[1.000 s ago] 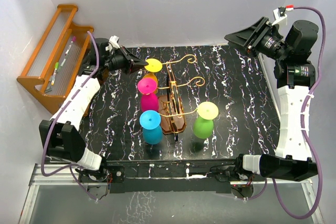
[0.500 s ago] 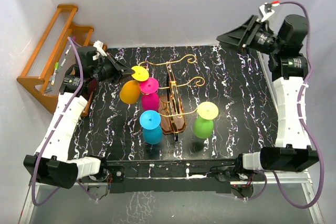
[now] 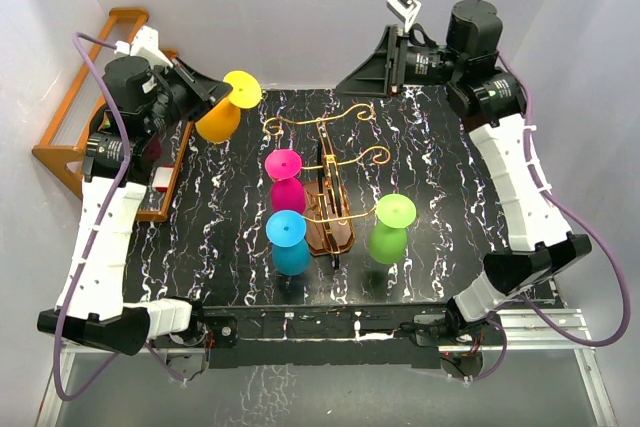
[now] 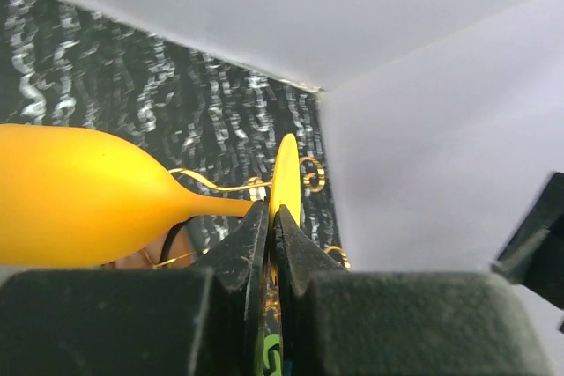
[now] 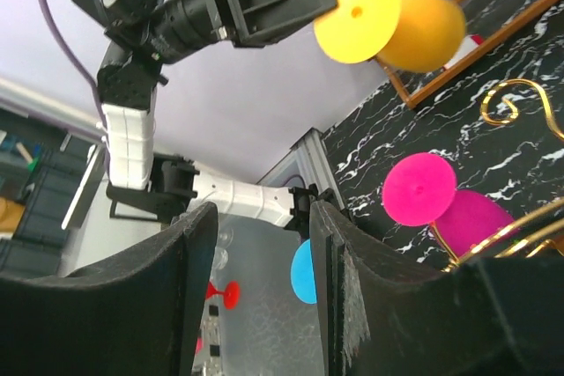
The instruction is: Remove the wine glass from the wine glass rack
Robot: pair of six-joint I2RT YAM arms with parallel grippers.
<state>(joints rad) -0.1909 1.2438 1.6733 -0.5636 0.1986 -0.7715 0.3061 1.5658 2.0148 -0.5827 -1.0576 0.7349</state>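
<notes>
Left of rack (image 3: 330, 192) | wine glass (image 3: 217, 119) foot pinched in left gripper (image 3: 226, 95)

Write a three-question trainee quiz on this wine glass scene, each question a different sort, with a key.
1. True or false: the yellow wine glass hangs on the wine glass rack.
2. The left gripper grips the yellow wine glass by its: A) bowl, B) stem, C) foot.
3. How many glasses are on the rack?

Key:
1. False; it is held in the air, clear of the rack.
2. C.
3. Three: the pink glass, the blue glass and the green glass.
</notes>
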